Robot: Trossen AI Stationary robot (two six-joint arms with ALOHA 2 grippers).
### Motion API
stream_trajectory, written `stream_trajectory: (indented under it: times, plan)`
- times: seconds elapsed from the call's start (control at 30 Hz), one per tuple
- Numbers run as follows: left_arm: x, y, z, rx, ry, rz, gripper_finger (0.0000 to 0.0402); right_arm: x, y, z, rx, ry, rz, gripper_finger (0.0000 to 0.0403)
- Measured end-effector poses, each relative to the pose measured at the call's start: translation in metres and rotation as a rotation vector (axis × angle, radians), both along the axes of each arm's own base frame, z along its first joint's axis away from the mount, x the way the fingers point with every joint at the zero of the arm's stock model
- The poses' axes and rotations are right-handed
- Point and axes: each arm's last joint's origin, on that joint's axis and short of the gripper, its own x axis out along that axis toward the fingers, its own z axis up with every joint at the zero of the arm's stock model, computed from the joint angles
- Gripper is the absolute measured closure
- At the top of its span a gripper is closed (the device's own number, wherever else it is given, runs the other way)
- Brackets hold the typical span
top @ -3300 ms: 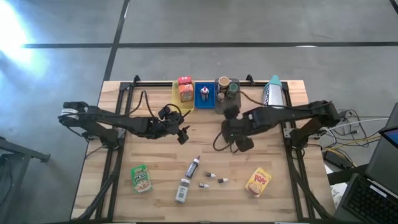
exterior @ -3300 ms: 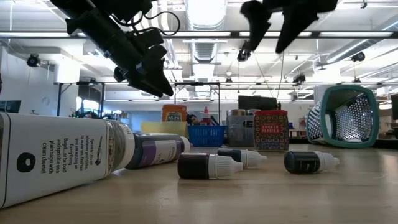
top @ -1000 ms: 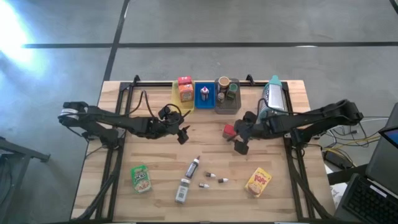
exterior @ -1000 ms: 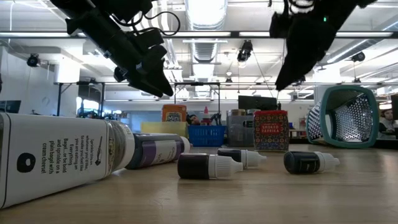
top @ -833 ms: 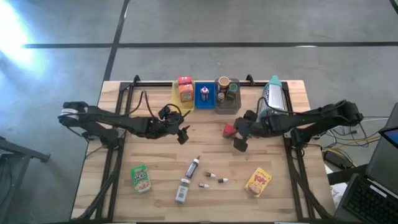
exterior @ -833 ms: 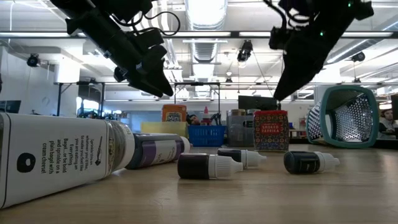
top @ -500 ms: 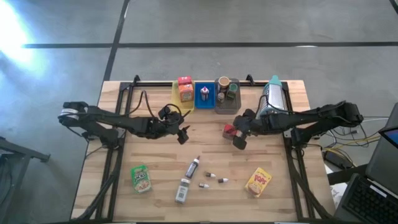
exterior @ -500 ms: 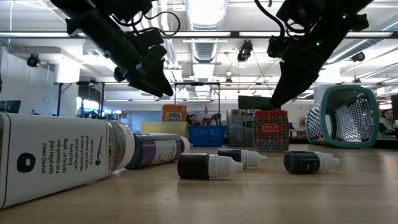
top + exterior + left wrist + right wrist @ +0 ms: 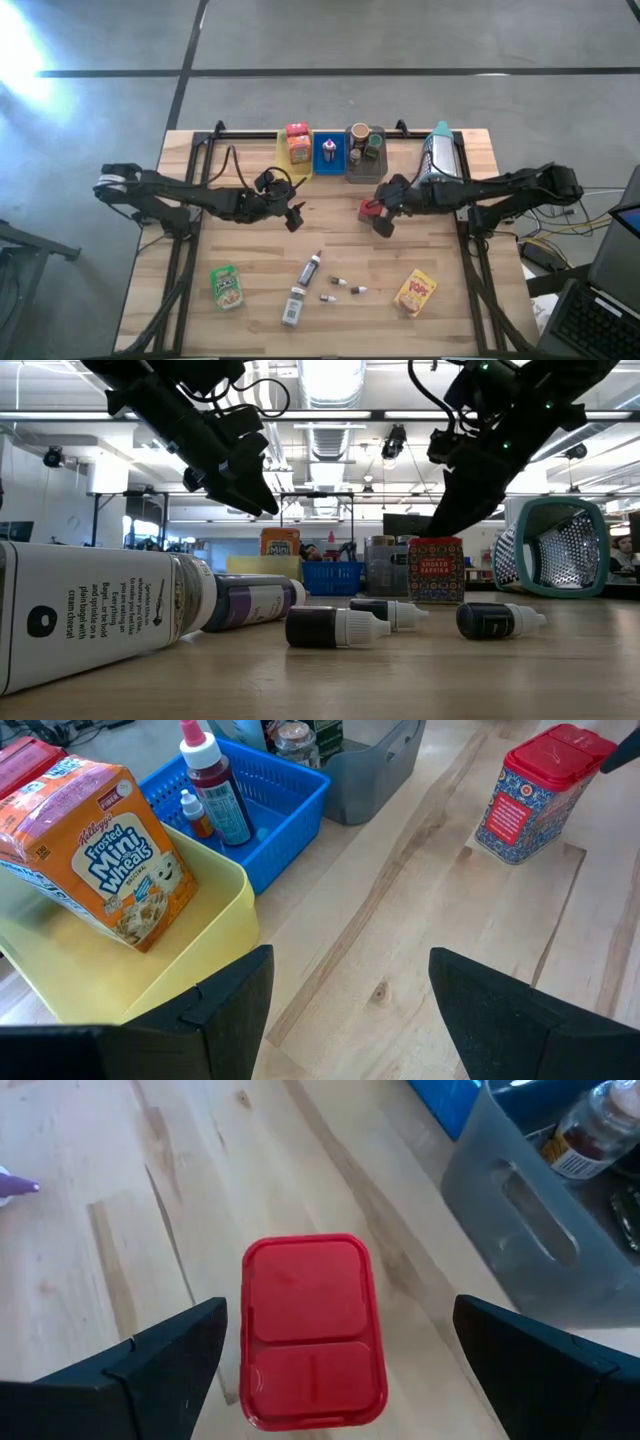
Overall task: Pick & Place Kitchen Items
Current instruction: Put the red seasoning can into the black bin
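A red tin [image 9: 312, 1330] with a patterned label stands upright on its base on the wooden table [image 9: 250, 250], in front of the grey tray [image 9: 366, 160]. My right gripper [image 9: 340, 1315] hangs open just above it. Its fingers [image 9: 160, 1370] stand to either side of the red lid without touching; the low view shows a fingertip [image 9: 445, 525] above the tin [image 9: 436, 570]. My left gripper [image 9: 293, 217] waits open over the table's middle left, holding nothing. Bottles [image 9: 311, 268], vials [image 9: 340, 283] and pouches [image 9: 416, 293] lie near the front.
At the far edge stand a yellow tray [image 9: 283, 160] with an orange cereal box [image 9: 110, 860], a blue basket [image 9: 285, 795] with a red bottle, and the grey tray with jars. A teal-framed grater [image 9: 440, 150] lies far right. A green pouch [image 9: 227, 286] lies front left.
My right gripper has come down and toward the far edge, onto the place above the red tin, with a large turn of the wrist. It has stayed open. The tin has not moved.
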Motion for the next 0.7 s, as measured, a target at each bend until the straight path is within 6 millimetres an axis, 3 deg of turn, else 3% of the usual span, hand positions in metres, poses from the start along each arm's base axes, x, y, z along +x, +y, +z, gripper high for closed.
stream_trajectory:
  times: [0.47, 0.7]
  plan:
    - [0.000, 0.000, 0.000, 0.000, 0.000, 0.000, 0.0128, 0.023, -0.001, -0.017, -0.028, 0.098, 0.050, 0.0019]
    - [0.000, 0.000, 0.000, 0.000, 0.000, 0.000, 0.0128, 0.022, -0.002, -0.019, -0.023, 0.129, 0.048, 0.0031]
